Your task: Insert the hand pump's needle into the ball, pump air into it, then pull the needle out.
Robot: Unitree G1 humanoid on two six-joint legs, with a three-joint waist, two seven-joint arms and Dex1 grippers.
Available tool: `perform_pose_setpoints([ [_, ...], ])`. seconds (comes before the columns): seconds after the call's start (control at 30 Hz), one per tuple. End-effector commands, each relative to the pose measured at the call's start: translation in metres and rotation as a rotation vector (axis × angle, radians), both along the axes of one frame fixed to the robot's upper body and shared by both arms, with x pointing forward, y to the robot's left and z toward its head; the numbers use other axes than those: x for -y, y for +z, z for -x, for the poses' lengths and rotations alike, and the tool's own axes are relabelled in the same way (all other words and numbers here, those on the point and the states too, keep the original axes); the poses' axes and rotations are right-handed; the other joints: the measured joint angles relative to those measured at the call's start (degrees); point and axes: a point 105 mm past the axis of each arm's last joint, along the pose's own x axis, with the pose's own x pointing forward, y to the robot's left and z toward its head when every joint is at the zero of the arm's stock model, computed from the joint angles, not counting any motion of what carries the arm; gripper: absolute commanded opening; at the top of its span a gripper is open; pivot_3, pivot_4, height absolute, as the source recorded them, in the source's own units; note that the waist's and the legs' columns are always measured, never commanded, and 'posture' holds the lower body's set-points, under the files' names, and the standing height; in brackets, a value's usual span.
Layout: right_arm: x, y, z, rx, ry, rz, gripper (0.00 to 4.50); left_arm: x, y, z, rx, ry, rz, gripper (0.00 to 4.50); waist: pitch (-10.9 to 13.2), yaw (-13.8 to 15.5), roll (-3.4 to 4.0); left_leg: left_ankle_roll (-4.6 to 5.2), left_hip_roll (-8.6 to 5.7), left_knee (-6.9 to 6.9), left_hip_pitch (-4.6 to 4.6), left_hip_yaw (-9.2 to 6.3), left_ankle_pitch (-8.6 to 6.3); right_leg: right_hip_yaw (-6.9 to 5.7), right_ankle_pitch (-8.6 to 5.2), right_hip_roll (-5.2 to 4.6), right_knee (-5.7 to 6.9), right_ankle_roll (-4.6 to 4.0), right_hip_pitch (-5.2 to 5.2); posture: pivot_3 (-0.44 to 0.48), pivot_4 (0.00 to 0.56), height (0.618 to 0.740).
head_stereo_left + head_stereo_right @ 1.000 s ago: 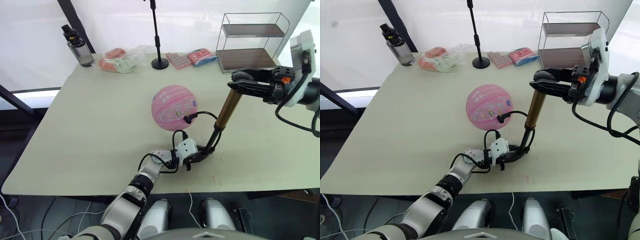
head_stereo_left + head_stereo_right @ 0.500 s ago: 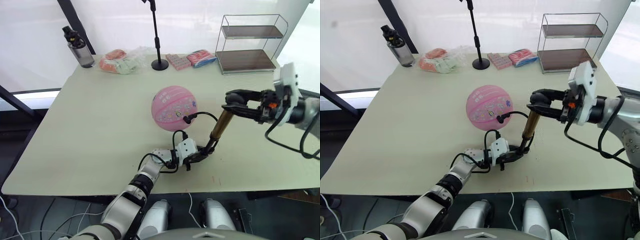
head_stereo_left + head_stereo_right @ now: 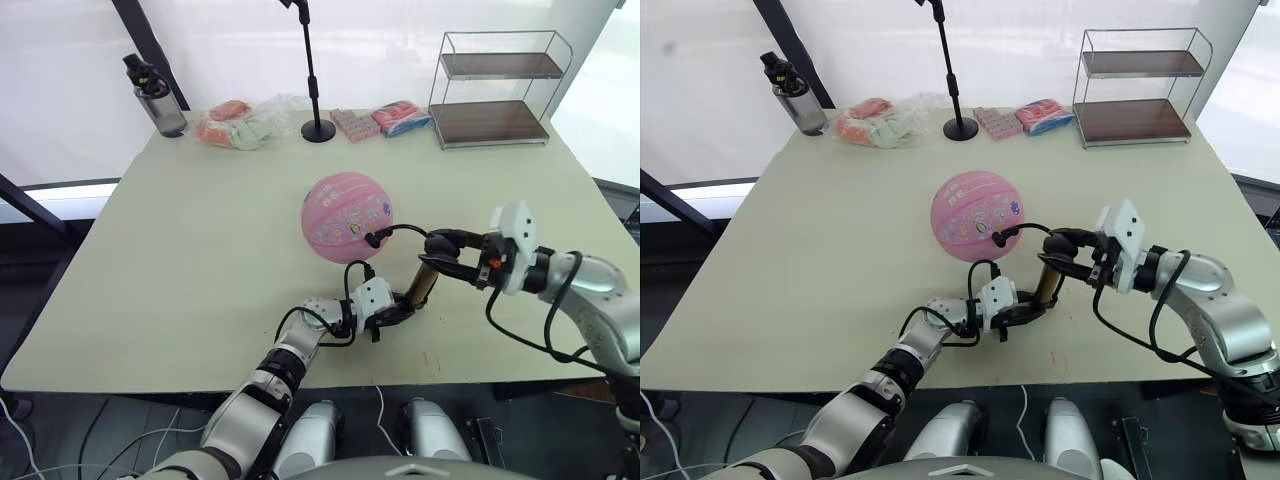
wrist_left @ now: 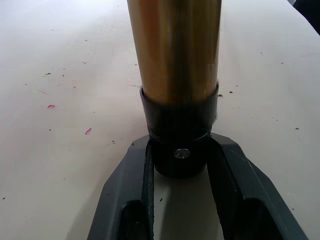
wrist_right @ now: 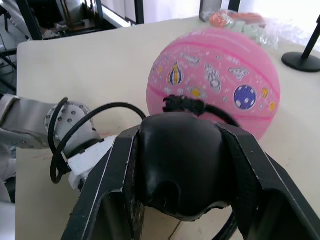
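The pink ball (image 3: 347,215) rests mid-table. The needle's black fitting (image 3: 373,239) sits against the ball's near side, its pin hidden, with the black hose (image 3: 405,229) looping back to the hand pump (image 3: 426,283). The pump stands tilted on the table, little of its gold cylinder (image 4: 173,45) showing below the handle. My left gripper (image 3: 396,309) is shut on the pump's black base cap (image 4: 180,135). My right gripper (image 3: 441,255) is shut on the black T-handle (image 5: 180,170), low over the cylinder, to the right of the ball (image 5: 215,80).
At the table's far edge stand a bottle (image 3: 155,95), bagged packets (image 3: 240,122), a black microphone stand (image 3: 318,128), pink-blue packets (image 3: 385,118) and a wire shelf (image 3: 495,90). The near table edge (image 3: 300,378) lies just behind my left wrist.
My right gripper has pushed the T-handle down and toward the base, so the pump stands much shorter. The left gripper, the ball and the needle have stayed put.
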Motion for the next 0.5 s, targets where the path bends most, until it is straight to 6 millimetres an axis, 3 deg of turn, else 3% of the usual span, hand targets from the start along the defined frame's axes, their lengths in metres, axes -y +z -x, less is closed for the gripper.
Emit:
perform_pose_setpoints([
  [0.03, -0.002, -0.023, 0.004, -0.076, 0.0, 0.039, 1.69, -0.01, -0.034, 0.021, -0.104, -0.025, -0.093, 1.07, 0.0, 0.0, 0.01, 0.0, 0.01, 0.0, 0.0, -0.02, 0.0, -0.01, -0.01, 0.02, 0.0, 0.01, 0.0, 0.0, 0.15, 0.74],
  [0.17, 0.001, 0.017, -0.003, 0.005, 0.002, -0.008, 1.69, -0.01, -0.035, 0.021, -0.109, -0.021, -0.091, 1.07, 0.0, 0.0, 0.01, 0.0, 0.01, 0.0, 0.0, -0.01, 0.0, 0.0, -0.02, 0.02, 0.0, 0.03, 0.0, 0.0, 0.15, 0.74],
  [0.5, 0.013, 0.091, -0.008, 0.101, 0.007, -0.051, 1.69, -0.008, -0.034, 0.021, -0.114, -0.022, -0.085, 1.07, 0.2, 0.2, 0.05, 0.0, -0.03, 0.01, -0.13, -0.06, 0.0, -0.06, 0.01, -0.05, -0.02, -0.02, -0.07, 0.0, 0.15, 0.74],
])
